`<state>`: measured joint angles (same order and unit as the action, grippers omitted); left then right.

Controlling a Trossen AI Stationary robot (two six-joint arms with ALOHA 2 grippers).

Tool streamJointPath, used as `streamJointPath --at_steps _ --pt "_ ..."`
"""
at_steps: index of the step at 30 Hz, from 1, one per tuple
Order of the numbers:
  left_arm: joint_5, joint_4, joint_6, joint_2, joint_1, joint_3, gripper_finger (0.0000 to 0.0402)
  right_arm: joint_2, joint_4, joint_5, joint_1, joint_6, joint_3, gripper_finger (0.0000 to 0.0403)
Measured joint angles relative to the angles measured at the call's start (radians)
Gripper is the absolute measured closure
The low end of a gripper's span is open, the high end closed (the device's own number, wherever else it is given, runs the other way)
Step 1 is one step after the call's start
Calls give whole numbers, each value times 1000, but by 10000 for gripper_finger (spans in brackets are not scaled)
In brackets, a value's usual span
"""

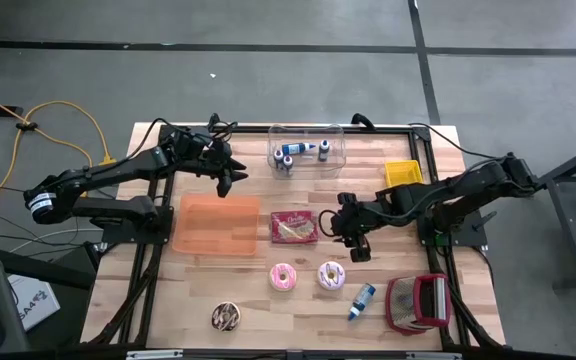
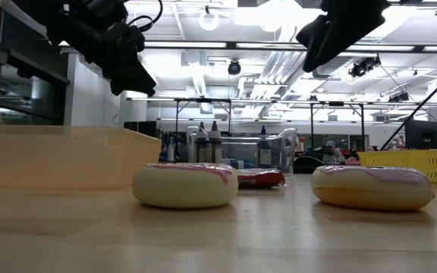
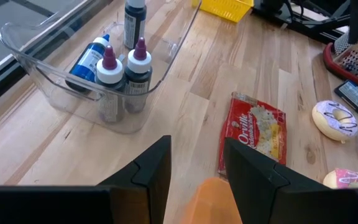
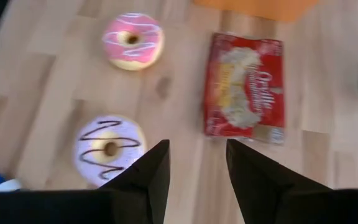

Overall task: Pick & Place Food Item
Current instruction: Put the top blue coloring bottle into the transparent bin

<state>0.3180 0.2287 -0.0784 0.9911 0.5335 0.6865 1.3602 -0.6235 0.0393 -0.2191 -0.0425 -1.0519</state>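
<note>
Nearest on the bench (image 1: 168, 300), three donuts: chocolate (image 1: 225, 317), pink (image 1: 284, 276), lilac (image 1: 330, 275). Beyond them the popcorn bag (image 1: 295, 228) lies flat beside the orange tray (image 1: 217, 224). The right pincer (image 1: 352, 240) hovers by the bag, parted and empty. Farther back, the left pincer (image 1: 230, 174) hangs near the bottle bin (image 1: 306, 150), parted and empty.

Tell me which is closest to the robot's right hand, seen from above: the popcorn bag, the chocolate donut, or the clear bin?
From the right hand:
1. Popcorn bag, just beside it, toward the orange tray.
2. Clear bin, at the far edge.
3. Chocolate donut, near front edge.
</note>
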Motion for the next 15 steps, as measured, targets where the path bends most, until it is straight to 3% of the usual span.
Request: streamJointPath --at_steps 15 --pt "0 -1 0 0 0 0 260 6 -43 -21 -153 49 0 258"
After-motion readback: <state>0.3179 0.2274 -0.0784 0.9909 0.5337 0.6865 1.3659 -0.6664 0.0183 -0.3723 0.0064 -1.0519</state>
